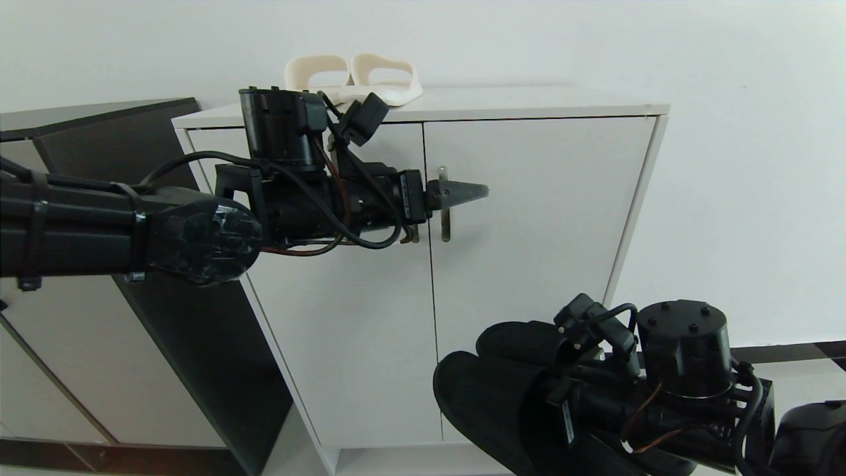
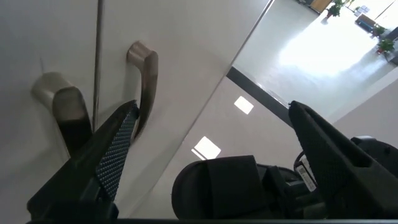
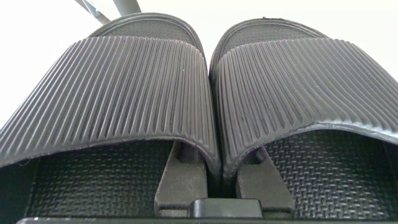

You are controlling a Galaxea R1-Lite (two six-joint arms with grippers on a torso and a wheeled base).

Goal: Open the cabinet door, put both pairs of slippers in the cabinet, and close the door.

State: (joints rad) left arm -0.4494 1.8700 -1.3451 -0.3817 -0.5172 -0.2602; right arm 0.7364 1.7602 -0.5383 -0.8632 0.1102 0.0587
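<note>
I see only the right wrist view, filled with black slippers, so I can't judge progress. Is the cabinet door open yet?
Observer: No, both cabinet doors are shut.
Operator: Where is the left gripper?
Observer: The left gripper is at the door handles, jaws open.
Operator: Besides these black slippers, where is the other pair?
Observer: The white slippers lie on the cabinet top.

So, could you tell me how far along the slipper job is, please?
Nothing looks finished: both cabinet doors are shut. In hand: the right pincer grips the black slippers, and the open left pincer is at a door handle. Left: opening, loading both pairs, including the white slippers on top, and closing.
</note>
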